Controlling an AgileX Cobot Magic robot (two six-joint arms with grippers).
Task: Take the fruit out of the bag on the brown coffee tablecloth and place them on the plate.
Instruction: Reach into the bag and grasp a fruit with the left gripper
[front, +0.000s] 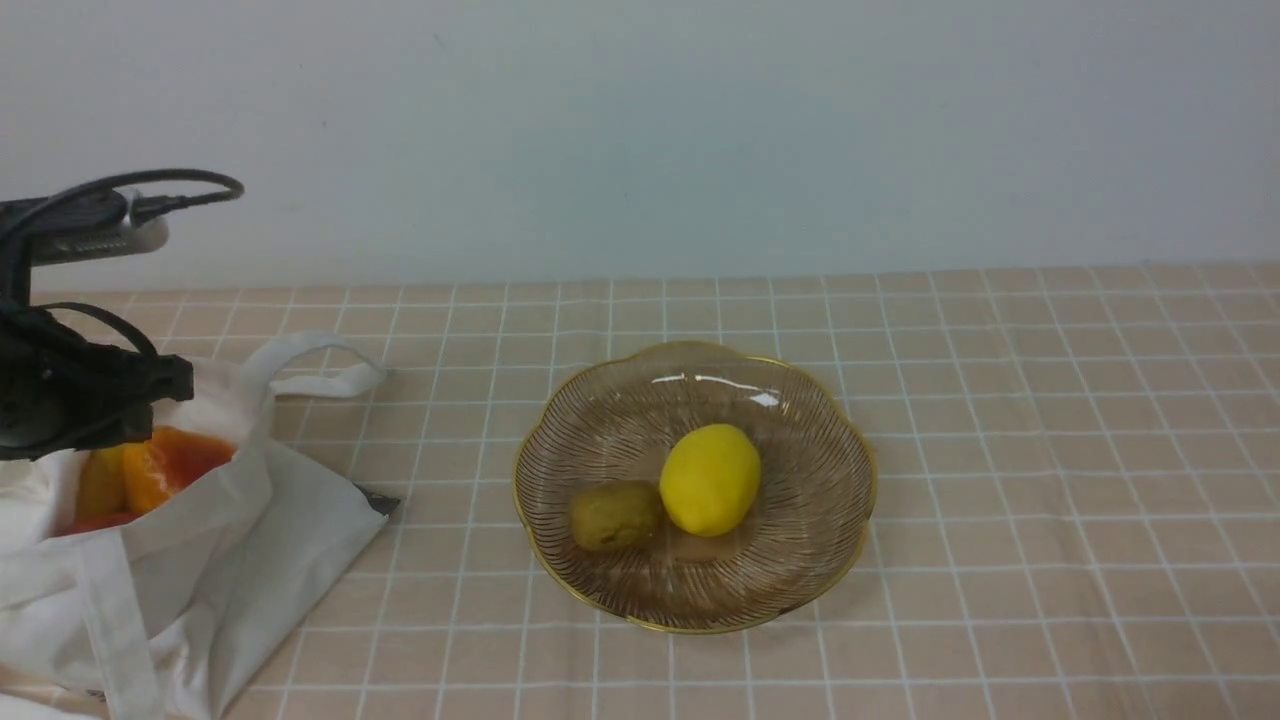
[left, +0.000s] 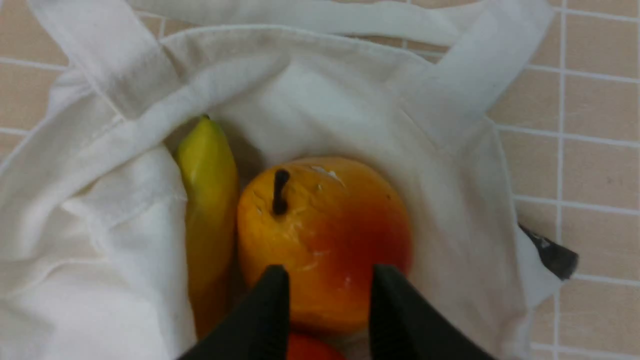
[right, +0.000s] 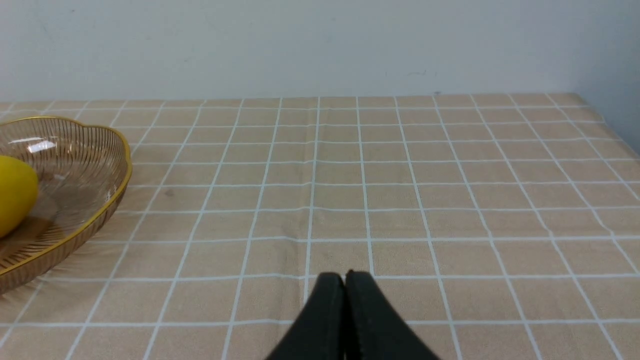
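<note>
1. Lighting is soft and fairly dim, its source out of view.
2. White glare streaks mark the glass plate (front: 800, 430).
3. Small highlights dot the orange-red fruit (left: 325, 240).
4. In the left wrist view, the dark fingers (left: 270, 305) are blurred.

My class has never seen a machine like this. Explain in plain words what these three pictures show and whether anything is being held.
This is a two-armed robot. One picture looks forward from between its arms; the others come from cameras on its wrists.

On the checked tablecloth sits a glass plate holding a yellow fruit and a brownish one. At the robot's left, a white cloth bag contains more fruit.

The left gripper is open above the bag's fruit; the right gripper is shut. Neither holds anything.
</note>
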